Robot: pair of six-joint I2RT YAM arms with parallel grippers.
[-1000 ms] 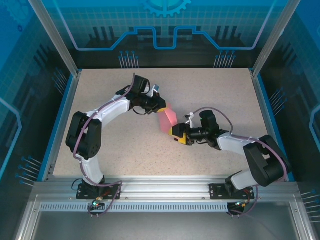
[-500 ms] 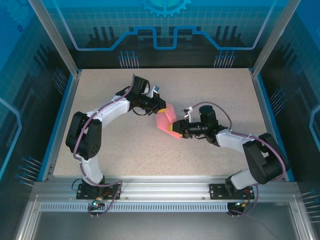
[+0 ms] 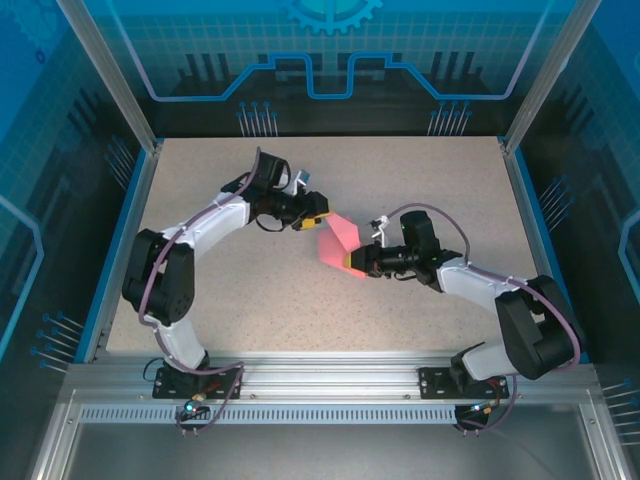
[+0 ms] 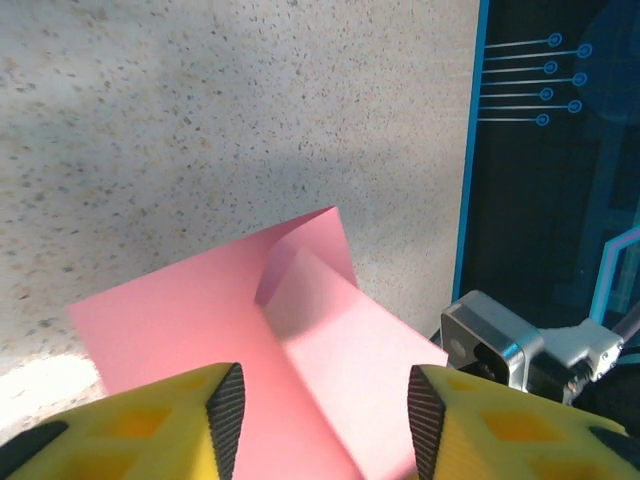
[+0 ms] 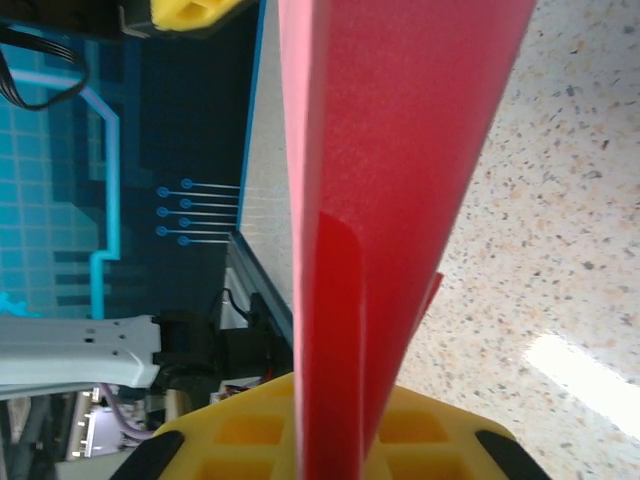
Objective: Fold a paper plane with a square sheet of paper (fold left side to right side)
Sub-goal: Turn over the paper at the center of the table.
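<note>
**Square sheet of paper** (image 3: 337, 238), partly folded, near mid-table between my two arms; it appears tilted up off the table (image 3: 430, 180).

**Handling (my judgement):** very light, thin and limp. It will likely sag and take a stray crease under a hard pinch, so I would hold it at an edge, beside a fold where doubled layers stiffen it.

**Right gripper** (image 3: 349, 262): jaws pressed together on the sheet's near edge, with the paper standing edge-on from the pads.

**Left gripper** (image 3: 312, 213): jaws spread at the far edge, clamping nothing.

**Surface:** salmon-pink, matte, unmarked, with one flap laid over along a shadowed crease.
</note>
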